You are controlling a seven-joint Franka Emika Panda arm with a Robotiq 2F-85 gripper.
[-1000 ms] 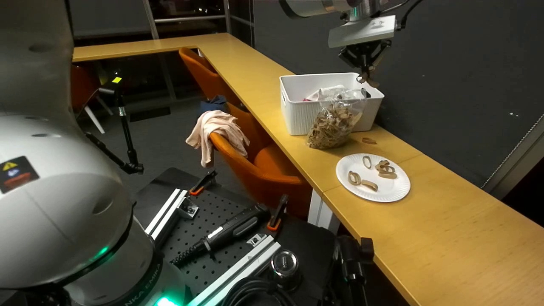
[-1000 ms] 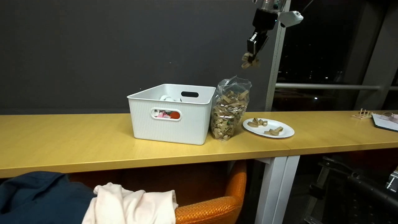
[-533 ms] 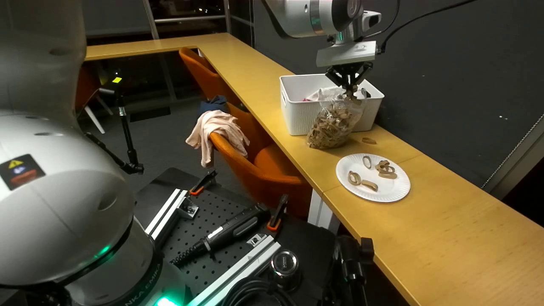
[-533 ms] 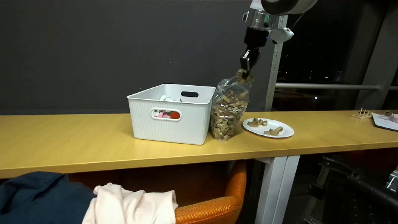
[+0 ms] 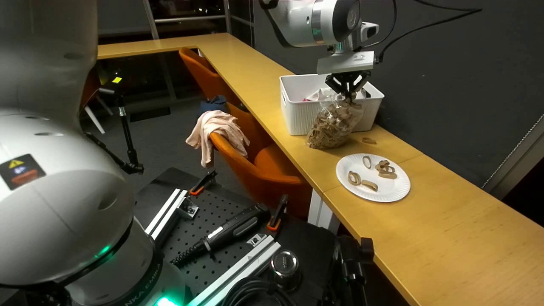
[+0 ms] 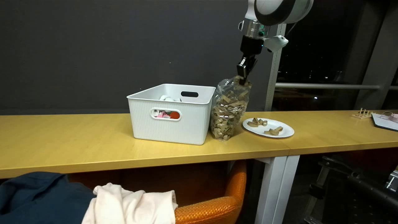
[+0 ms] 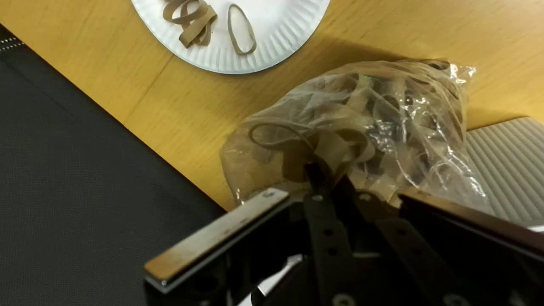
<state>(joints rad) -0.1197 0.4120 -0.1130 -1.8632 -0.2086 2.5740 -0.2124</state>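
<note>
Going left to right in an exterior view, I see a pale pink cloth [image 6: 124,205] over an orange chair [image 6: 214,210] in front of the table [image 6: 74,133]. On the table stands a white bin [image 6: 169,130], and just beside it a clear plastic bag [image 6: 224,87] well filled with rubber bands [image 6: 223,122]. I have my gripper [image 6: 242,81] pointing down at the bag's mouth, fingers pinched on a small bunch of bands [image 7: 333,149]; I can't tell whether the bunch is inside. Next come a single band [image 5: 369,140] on the table, then a paper plate [image 6: 287,131] with a few loose bands [image 6: 274,131].
</note>
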